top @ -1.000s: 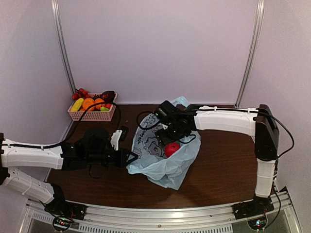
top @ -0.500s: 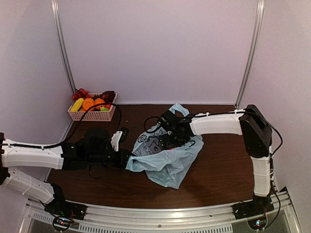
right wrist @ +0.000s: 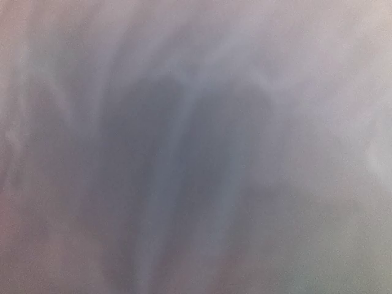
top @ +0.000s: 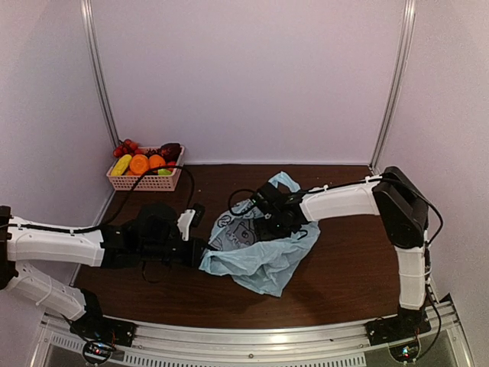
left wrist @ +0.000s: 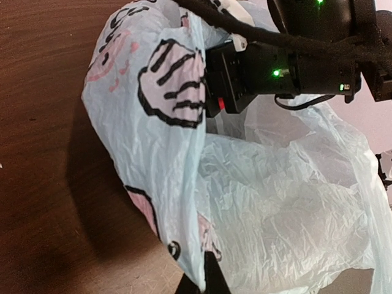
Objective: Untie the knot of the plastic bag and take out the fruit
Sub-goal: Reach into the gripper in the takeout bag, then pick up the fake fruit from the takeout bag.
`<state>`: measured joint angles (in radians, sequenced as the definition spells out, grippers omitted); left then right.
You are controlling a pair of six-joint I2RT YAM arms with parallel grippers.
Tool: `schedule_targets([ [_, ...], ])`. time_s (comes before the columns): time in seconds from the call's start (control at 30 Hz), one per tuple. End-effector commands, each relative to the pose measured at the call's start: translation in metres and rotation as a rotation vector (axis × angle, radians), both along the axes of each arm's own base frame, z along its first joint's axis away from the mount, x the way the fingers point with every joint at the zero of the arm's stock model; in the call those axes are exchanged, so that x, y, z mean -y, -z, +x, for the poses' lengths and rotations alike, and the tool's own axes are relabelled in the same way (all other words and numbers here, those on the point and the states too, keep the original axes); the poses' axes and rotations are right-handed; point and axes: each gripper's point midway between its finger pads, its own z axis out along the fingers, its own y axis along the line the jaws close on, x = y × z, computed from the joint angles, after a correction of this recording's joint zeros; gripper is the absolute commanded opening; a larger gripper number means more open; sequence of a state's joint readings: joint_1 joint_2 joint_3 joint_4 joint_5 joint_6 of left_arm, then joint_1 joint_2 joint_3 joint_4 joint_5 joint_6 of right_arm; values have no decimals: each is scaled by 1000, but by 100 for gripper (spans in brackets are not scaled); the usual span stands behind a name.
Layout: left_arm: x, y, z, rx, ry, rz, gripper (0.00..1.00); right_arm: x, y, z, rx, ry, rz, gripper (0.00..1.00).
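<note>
Buried in the plastic bag (top: 260, 261), the right end effector (top: 267, 222) shows only blurred film on its wrist view; its spread I cannot tell. The left end effector (top: 202, 252) pinches the bag's left edge above the worktop (top: 348, 283), long axis left-right.

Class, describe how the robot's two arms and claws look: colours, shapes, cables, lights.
The left arm and right arm have rounded white shells with black joints and loose black cables. The left claw and right claw are black. Small green lights glow on the right wrist.
</note>
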<state>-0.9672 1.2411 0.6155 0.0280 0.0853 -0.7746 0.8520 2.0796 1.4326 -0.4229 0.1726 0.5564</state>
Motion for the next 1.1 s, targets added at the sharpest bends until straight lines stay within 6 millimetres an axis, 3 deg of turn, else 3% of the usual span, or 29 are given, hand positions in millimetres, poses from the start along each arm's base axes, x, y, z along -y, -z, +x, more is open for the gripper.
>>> schedule_targets([
  [0.0,5,-7,5,15,7,-9,0,5,-13,-3,17,2,35,49],
  [0.17,8,-8,7,18,10,-9,0,-5,-48,-11,74,-74,127,47],
  [0.3,10,-5,9,17,9,-9,0,-25,-96,-24,146,-187,260,47],
  [0.53,14,-6,14,20,-4,-17,0,-63,-173,-68,199,-438,598,49],
  [0.77,11,-18,20,55,-32,-13,0,-67,-225,-109,212,-588,818,49],
  [0.87,-2,-33,27,118,-83,23,39,-63,-247,-118,236,-600,881,49],
  [0.97,-17,-75,29,268,-121,0,83,-56,-267,-123,273,-600,918,49],
  [1.0,-22,-91,29,322,-124,-15,90,-53,-276,-124,291,-600,932,49],
  [1.07,-27,-119,26,429,-95,-33,94,-51,-285,-126,306,-597,949,49],
])
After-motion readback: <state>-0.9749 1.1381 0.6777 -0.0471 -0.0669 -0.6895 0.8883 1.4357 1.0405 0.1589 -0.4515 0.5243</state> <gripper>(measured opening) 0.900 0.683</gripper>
